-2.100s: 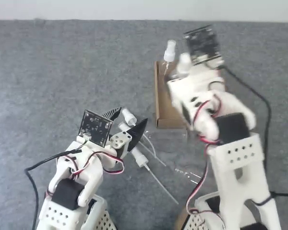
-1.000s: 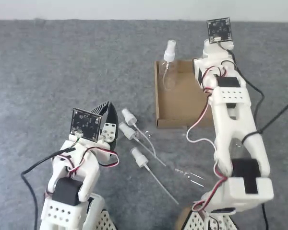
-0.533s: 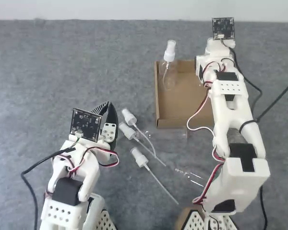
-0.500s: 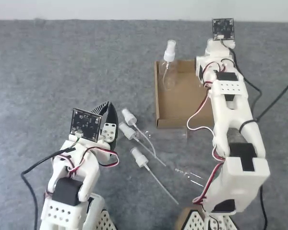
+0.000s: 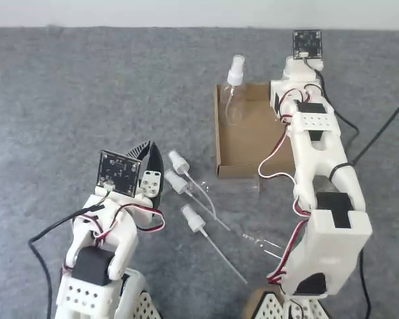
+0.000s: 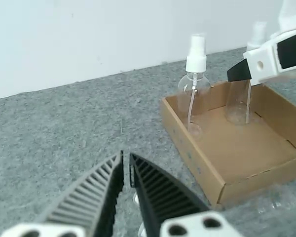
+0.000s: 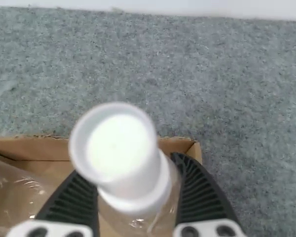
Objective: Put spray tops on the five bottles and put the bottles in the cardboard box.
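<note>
The cardboard box (image 5: pixel 247 149) lies open on the grey carpet. In its far left corner a clear bottle (image 5: pixel 233 100) stands upright with a white spray top on. My right gripper (image 7: pixel 133 173) is at the far right corner of the box (image 7: pixel 34 148), shut on a second clear bottle with a white spray top (image 7: pixel 116 148). The left wrist view shows that bottle (image 6: pixel 238 101) upright in the box (image 6: pixel 227 148). Three loose spray tops (image 5: pixel 179 161) (image 5: pixel 179 185) (image 5: pixel 194 219) lie left of the box. Beside them my left gripper (image 5: pixel 153 163) (image 6: pixel 126 158) is shut and holds nothing.
Clear uncapped bottles lie on the carpet just in front of the box (image 5: pixel 243 186) and nearer the right arm's base (image 5: pixel 263 244); they are hard to make out. The right arm stretches along the box's right side. Open carpet spreads to the left and behind.
The right arm has stretched out and carried its bottle to the box's far right corner. The left gripper has shut and pulled back. Little has moved in the last half second.
</note>
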`<act>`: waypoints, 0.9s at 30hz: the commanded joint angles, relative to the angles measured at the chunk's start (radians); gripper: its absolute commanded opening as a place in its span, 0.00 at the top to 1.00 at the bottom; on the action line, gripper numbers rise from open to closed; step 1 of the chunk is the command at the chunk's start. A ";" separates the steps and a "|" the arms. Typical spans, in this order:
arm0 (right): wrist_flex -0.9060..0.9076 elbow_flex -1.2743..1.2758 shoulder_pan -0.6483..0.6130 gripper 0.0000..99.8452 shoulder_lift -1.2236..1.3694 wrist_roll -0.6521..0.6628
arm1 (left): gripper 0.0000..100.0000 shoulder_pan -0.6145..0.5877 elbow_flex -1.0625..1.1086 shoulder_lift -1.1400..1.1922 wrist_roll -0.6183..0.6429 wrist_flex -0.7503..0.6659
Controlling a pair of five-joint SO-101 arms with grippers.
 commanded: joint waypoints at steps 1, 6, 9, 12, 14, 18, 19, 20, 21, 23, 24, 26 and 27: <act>-0.016 -0.063 -0.004 0.99 -0.016 -0.011 | 0.99 0.000 -0.005 -0.014 0.005 -0.026; -0.012 -0.061 -0.019 0.88 -0.016 -0.009 | 0.99 0.000 -0.005 -0.014 0.005 -0.026; 0.025 -0.066 -0.041 0.79 -0.019 -0.003 | 0.99 0.000 -0.005 -0.014 0.005 -0.026; 0.042 -0.066 -0.059 0.73 -0.022 -0.003 | 0.99 0.000 -0.005 -0.014 0.005 -0.028; 0.042 -0.066 -0.064 0.73 -0.024 -0.003 | 0.99 0.000 -0.005 -0.014 0.005 -0.028; 0.039 -0.068 -0.067 0.73 -0.025 -0.003 | 0.99 -0.002 -0.005 -0.014 0.005 -0.028; 0.038 -0.069 -0.067 0.73 -0.025 -0.003 | 0.99 -0.002 -0.005 -0.014 0.005 -0.028; 0.035 -0.069 -0.065 0.73 -0.027 -0.003 | 0.99 -0.002 -0.005 -0.014 0.005 -0.028; 0.033 -0.069 -0.064 0.73 -0.027 -0.003 | 0.99 -0.002 -0.005 -0.014 0.005 -0.028; 0.042 -0.084 -0.061 0.73 -0.027 -0.003 | 0.99 -0.002 -0.005 -0.014 0.005 -0.028; 0.044 -0.092 -0.059 0.73 -0.027 -0.003 | 0.99 -0.002 -0.005 -0.012 0.003 -0.028; 0.044 -0.110 -0.058 0.73 -0.028 -0.003 | 0.99 -0.002 -0.005 -0.012 0.003 -0.028; 0.045 -0.118 -0.058 0.73 -0.031 -0.002 | 0.99 -0.002 -0.005 -0.012 0.003 -0.028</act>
